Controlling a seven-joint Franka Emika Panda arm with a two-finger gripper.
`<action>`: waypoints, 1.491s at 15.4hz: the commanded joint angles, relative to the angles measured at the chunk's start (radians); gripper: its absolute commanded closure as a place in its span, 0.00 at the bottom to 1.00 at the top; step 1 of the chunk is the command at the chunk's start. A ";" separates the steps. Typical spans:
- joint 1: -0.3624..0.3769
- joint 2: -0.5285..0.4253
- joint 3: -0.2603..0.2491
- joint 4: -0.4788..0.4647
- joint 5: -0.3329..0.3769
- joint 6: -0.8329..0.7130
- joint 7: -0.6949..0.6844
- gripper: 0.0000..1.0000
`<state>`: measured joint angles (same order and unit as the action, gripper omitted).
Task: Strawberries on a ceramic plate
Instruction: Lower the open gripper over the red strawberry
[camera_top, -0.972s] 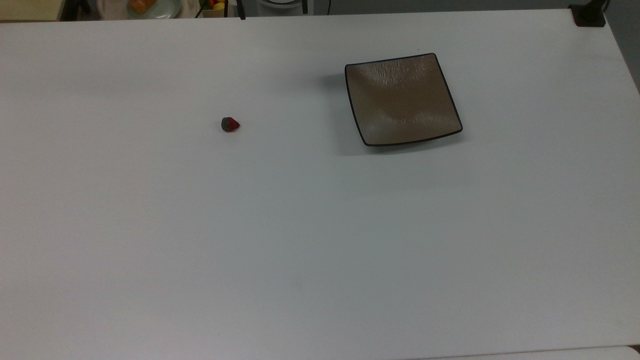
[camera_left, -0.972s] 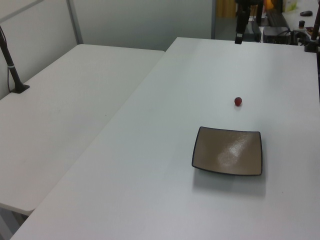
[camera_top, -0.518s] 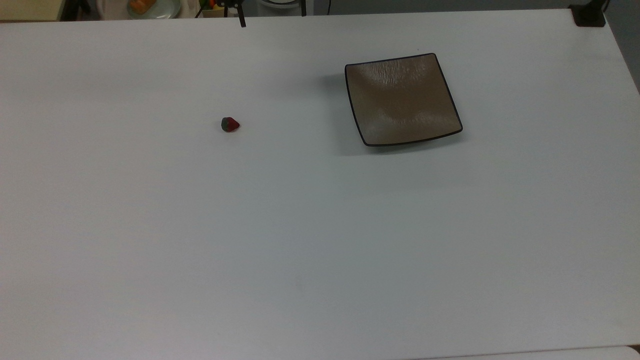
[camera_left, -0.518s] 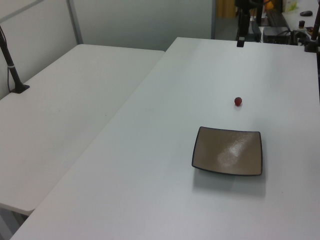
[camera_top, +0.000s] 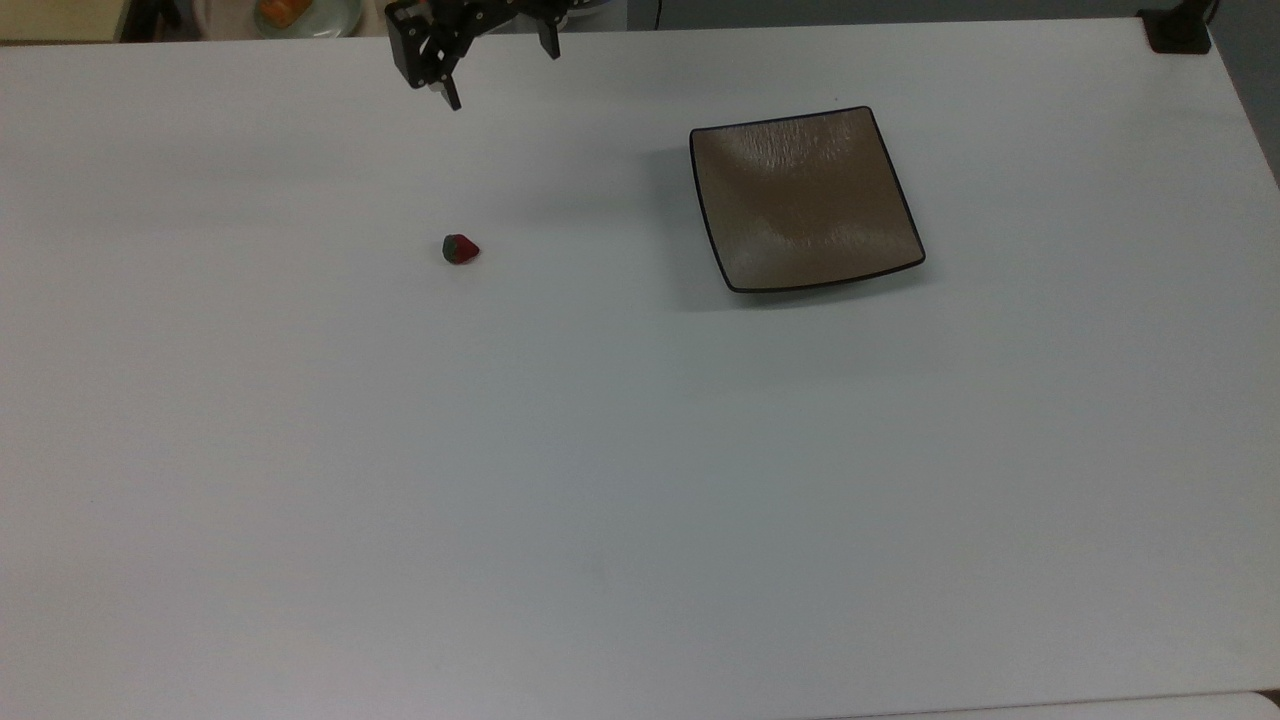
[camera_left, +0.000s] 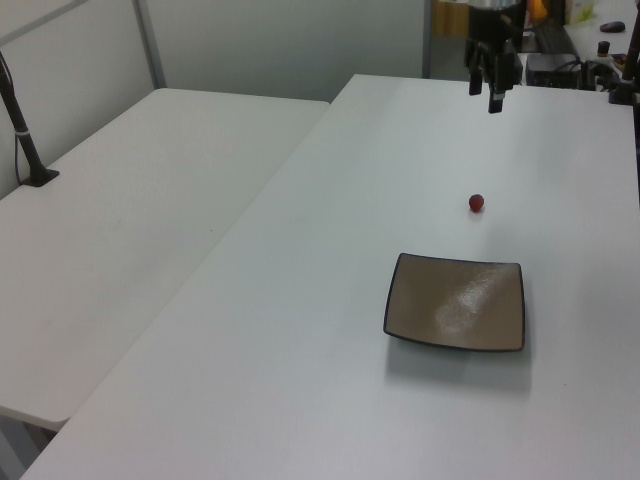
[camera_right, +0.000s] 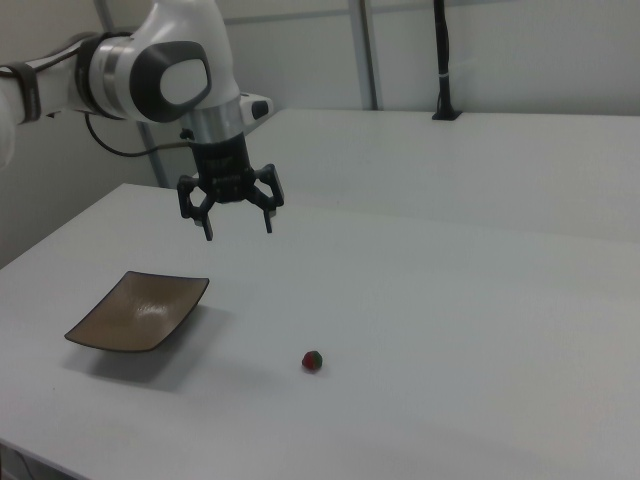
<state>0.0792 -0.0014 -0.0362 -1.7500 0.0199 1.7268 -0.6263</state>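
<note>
- A lone strawberry (camera_top: 460, 249) lies on its side on the white desk (camera_top: 600, 450), red tip toward the top view's right and green cap toward the top view's left.
- The plate (camera_top: 804, 197), square and brown with a thin black rim, sits flat on the desk well apart from the strawberry, off to the top view's right of it and a little nearer the desk's far edge; nothing lies in it.
- The hand (camera_top: 497, 72) hangs in the air above the desk's far edge, up the top view from the strawberry and well clear of it.
- In the right view the hand (camera_right: 236, 226) points straight down with its two fingers spread wide and nothing between them, held high over the desk between plate (camera_right: 137, 311) and strawberry (camera_right: 313, 360).
- The right view shows the white and grey arm (camera_right: 160, 70) reaching in from the right view's left, above the plate.
- In the left view the strawberry (camera_left: 477, 203) lies just beyond the plate (camera_left: 456, 302), with the hand (camera_left: 484, 100) farther off behind it, near the desk's far end.
- A second white desk (camera_left: 120, 230) stands beside the first, on the left view's left, with a dark post (camera_left: 24, 135) clamped at its edge.
- Beyond the desk's far edge in the top view, a round pale dish (camera_top: 300, 14) holds something orange.
</note>
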 joint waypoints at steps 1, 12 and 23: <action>-0.002 -0.006 -0.004 -0.032 -0.037 0.062 -0.058 0.00; -0.038 0.122 -0.047 -0.137 -0.119 0.246 -0.136 0.00; -0.027 0.265 -0.045 -0.180 -0.159 0.344 -0.144 0.00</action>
<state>0.0448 0.2403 -0.0767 -1.9034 -0.1252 2.0078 -0.7539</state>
